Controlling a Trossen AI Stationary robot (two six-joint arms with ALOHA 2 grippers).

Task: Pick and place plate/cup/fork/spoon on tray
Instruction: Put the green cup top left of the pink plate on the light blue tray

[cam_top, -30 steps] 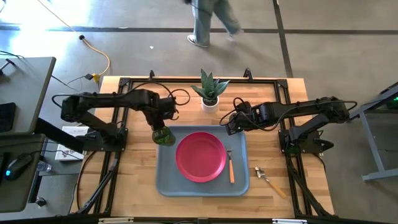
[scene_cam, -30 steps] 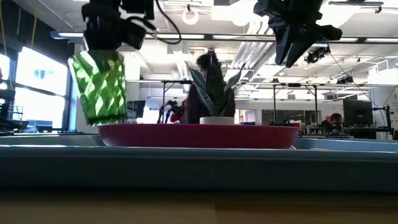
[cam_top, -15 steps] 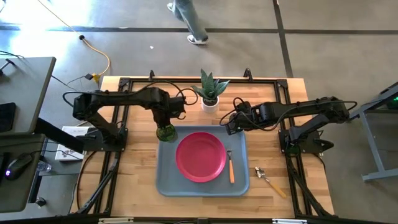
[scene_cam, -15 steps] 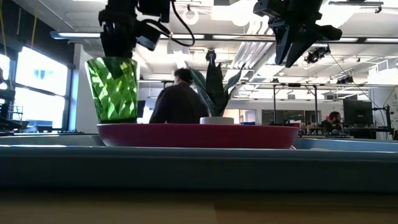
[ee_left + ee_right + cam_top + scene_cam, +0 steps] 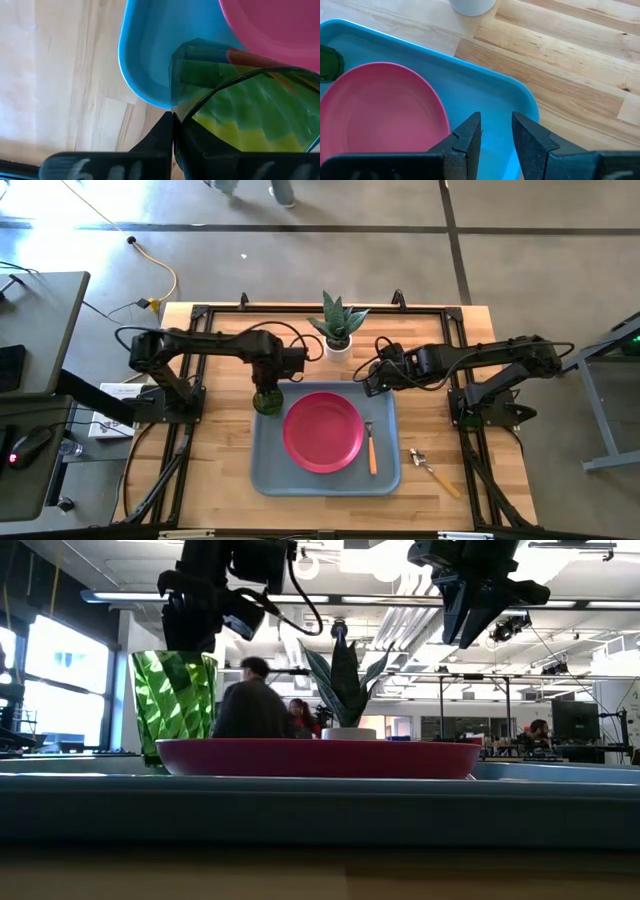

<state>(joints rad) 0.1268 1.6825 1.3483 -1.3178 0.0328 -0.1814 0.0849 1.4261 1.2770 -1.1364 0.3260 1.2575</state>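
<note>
The green cup (image 5: 266, 399) stands upright over the far left corner of the grey-blue tray (image 5: 268, 472); my left gripper (image 5: 269, 385) is shut on it from above. In the low view the plate's rim hides the cup's (image 5: 175, 705) base. The pink-red plate (image 5: 322, 431) lies in the tray's middle. The fork (image 5: 371, 448) lies on the tray right of the plate. The spoon (image 5: 432, 470) lies on the table right of the tray. My right gripper (image 5: 496, 127) is open and empty above the tray's far right corner. My left gripper pinches the cup's rim (image 5: 186, 116) on one side, one finger outside the wall and one inside. The fingers (image 5: 162, 131) come from above, pointing down. The cup stands upright below them; I cannot tell whether its base touches the tray.
A white pot with a spiky plant (image 5: 338, 330) stands at the table's far edge, between the two arms. Bare wood lies left and right of the tray. A person (image 5: 250, 705) shows in the room behind.
My left gripper has moved a little toward the table's right edge and then down with the cup. The cup was tilted a second ago; it now stands upright and lower, over the tray's far left corner.
</note>
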